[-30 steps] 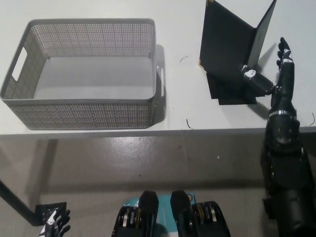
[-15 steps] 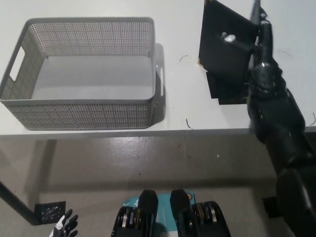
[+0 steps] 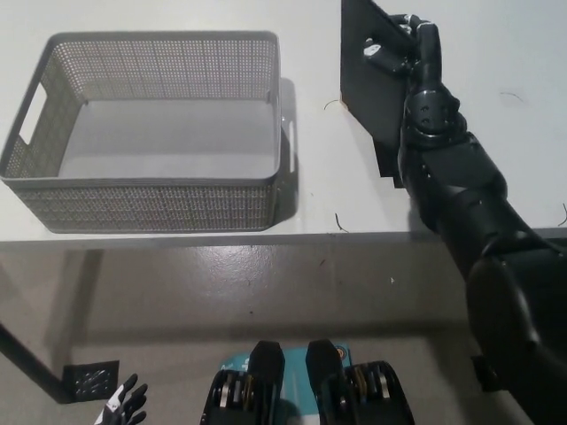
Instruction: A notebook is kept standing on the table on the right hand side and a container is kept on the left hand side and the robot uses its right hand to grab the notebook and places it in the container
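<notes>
The black right hand is up at the top edge of the black flat hard-cover notebook, which stands near upright on the white flat surface at its right side. Fingers look curled over the notebook's top edge w/ a digit against its near face, so prob. clamped on it, though the black-on-black makes the far side hard to read. Notebook's base is near the surface; can't tell if it touches.

Key relation: the grey perforated rectangular plastic container sits well apart to the robot's left of the notebook, open top, empty, long axis running left-right. Notebook's broad face is roughly toward the camera, long axis near vertical. So the carry goes leftward across the surface and over the container's near-right wall; judged, the notebook needs lifting above the rim, then tipping flat to fit. The right hand is the nearer one by far.

White left hand rests low at bottom left, below surface level, fingers spread, holding nothing.

Below the surface edge: grey smooth floor.
</notes>
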You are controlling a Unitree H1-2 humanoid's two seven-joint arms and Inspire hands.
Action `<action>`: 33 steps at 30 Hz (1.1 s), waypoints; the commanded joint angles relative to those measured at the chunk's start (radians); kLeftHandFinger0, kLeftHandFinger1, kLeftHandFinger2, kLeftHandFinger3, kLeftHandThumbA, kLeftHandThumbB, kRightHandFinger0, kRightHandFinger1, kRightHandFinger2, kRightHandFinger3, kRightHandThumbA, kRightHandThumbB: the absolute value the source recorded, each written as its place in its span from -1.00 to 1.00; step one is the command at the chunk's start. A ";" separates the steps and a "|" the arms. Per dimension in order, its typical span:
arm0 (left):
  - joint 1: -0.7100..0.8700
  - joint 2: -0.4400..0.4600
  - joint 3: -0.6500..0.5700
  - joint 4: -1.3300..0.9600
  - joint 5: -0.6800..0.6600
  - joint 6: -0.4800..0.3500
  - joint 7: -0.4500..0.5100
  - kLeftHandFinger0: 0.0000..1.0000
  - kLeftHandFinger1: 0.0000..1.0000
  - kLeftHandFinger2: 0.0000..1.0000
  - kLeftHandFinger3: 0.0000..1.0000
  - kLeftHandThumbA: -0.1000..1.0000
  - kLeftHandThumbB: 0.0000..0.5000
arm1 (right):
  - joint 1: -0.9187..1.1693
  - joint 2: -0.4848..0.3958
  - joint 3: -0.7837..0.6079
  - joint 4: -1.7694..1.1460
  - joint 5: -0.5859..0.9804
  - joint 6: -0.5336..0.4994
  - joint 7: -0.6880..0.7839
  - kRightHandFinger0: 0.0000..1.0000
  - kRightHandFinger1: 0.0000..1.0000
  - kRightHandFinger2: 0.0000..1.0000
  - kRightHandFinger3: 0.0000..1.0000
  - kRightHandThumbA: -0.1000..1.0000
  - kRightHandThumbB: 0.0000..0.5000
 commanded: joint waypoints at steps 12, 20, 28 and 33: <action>0.026 -0.004 0.011 0.044 -0.005 -0.090 0.003 1.00 1.00 1.00 1.00 1.00 -0.62 | 0.042 -0.011 -0.062 -0.066 0.113 -0.124 -0.064 -1.00 -0.66 0.16 0.12 -1.00 -0.49; 0.044 -0.009 0.015 0.034 0.004 -0.082 0.010 1.00 1.00 1.00 1.00 1.00 -0.70 | 0.028 0.032 -0.074 -0.515 0.145 -0.065 -0.082 -1.00 -0.86 0.15 0.30 -1.00 -0.61; 0.053 -0.007 0.012 0.031 0.000 -0.076 0.004 1.00 1.00 1.00 1.00 1.00 -0.68 | -0.033 0.064 -0.094 -0.877 0.203 0.035 -0.096 -1.00 -0.60 0.22 0.33 -1.00 -0.62; 0.055 0.001 0.014 0.034 0.026 -0.083 0.009 1.00 1.00 1.00 1.00 1.00 -0.65 | -0.063 0.075 -0.095 -1.029 0.202 0.090 -0.120 -1.00 -0.48 0.35 0.37 -1.00 -0.59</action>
